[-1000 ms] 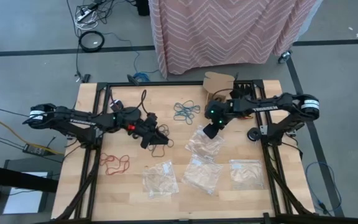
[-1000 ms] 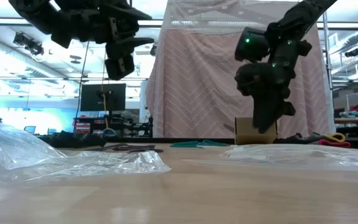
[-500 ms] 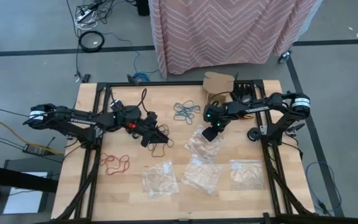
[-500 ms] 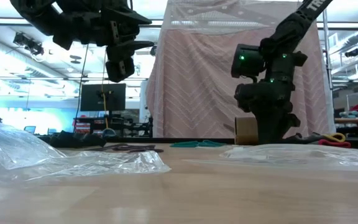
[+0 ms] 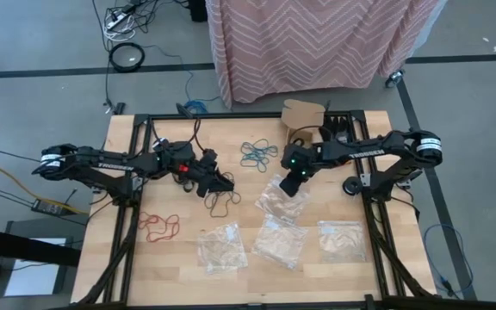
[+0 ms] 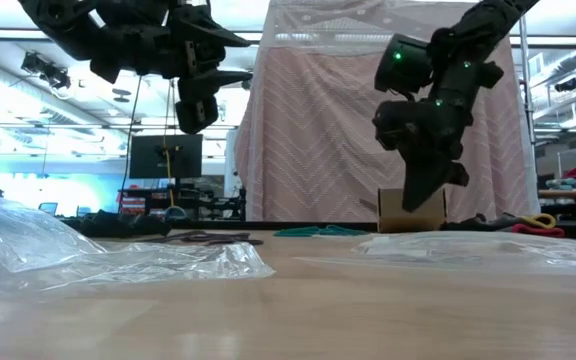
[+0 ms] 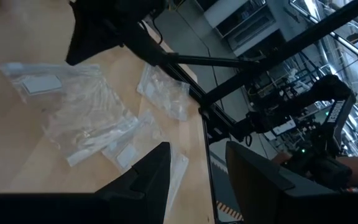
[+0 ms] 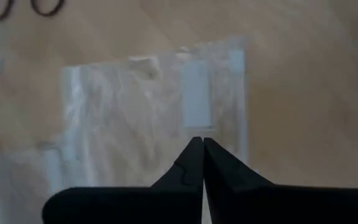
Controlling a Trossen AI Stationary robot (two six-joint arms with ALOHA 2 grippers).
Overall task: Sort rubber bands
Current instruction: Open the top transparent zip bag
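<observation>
Desk (image 5: 127, 258) carries four clear bags (image 5: 282, 242), right hand (image 5: 289, 186) pinched shut and empty above the nearest bag's edge, likely to lift it for filling, left hand (image 5: 224, 184) spread open and empty over black rubber bands (image 5: 220, 205), teal bands (image 5: 257, 153) and red bands (image 5: 158, 226) lying loose.

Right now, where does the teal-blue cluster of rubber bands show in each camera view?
High view: teal-blue rubber bands at the table's far middle, between the arms.
Low view: a thin teal strip on the far tabletop, centre.
Left wrist view: not in it.
Right wrist view: not in it.
Shared landmark: the cardboard box, just right of the cluster.
</observation>
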